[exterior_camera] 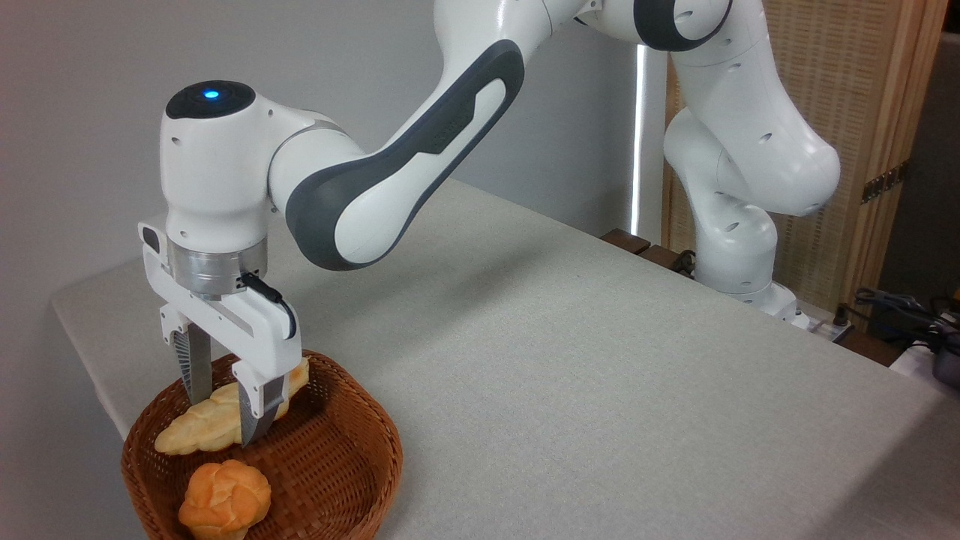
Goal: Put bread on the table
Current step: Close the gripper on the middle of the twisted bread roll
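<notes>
1. Reaching straight down into the basket [330, 465] at the near left corner of the counter [600, 375], the gripper [225, 420] points vertically, wrist above it.
2. Gripper fingers straddle the bread [202, 427] at about mid-length: far finger behind the loaf, near finger in front of it. Fingers look close against both sides, but actual contact is hard to confirm; near finger covers the middle of the loaf. Can't tell if it's clamped.
3. Bread lies diagonally in the basket, pale end toward near left, other end toward far right, poking up past the gripper body near the rim. Whether it's resting on the weave or lifted: can't tell.
4. Small orange bun [225, 501] sits in the basket nearer the camera, apart from the loaf. Its bottom is cut off by the frame edge.
5. Basket's near edge also cut off at the bottom.
6. Arm [405, 157] crosses from the base at far right; top of the arm is out of frame.
7. Cables [900, 307] and dark hardware at the far right edge, partly cropped, not identifiable.
</notes>
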